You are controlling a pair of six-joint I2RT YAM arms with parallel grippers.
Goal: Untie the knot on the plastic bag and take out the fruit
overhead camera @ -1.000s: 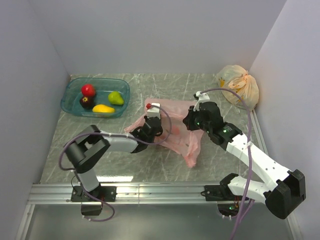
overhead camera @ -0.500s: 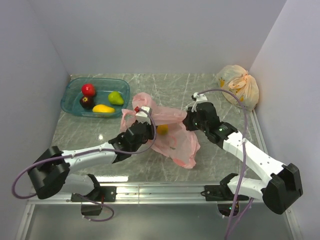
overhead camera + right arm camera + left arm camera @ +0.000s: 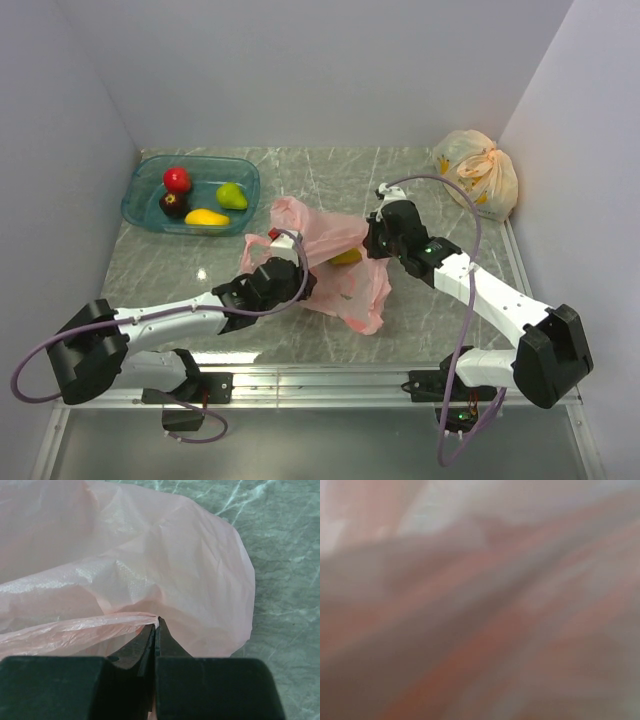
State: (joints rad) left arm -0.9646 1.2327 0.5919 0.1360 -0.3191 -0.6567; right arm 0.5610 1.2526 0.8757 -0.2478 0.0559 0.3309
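The pink bag [image 3: 350,290] lies in the middle of the table [image 3: 150,260]. It is thin, soft and easy to tear, so pinch a bunched edge. The right gripper [image 3: 157,622] reaches in well above the table, jaws squeezed together on a fold of it. The left gripper [image 3: 295,275] is pushed into the bag, and I cannot tell how its jaws stand.

Bags: 2, one pink plastic bag [image 3: 352,288] and one pale yellow bag [image 3: 478,183] with orange print. Fruit in view: 5 pieces. Four sit in the tray: 1 red apple [image 3: 177,179], 1 dark purple fruit [image 3: 172,203], 1 yellow oblong fruit [image 3: 206,217], 1 green pear-like fruit [image 3: 232,196]. The fifth, 1 orange-yellow fruit [image 3: 346,257], shows among the pink bag's folds. Trays: 1 clear blue tray [image 3: 135,195]. Robot arms: 2, the left arm [image 3: 170,318] and the right arm [image 3: 480,295]. Purple cables: 2, one per arm.
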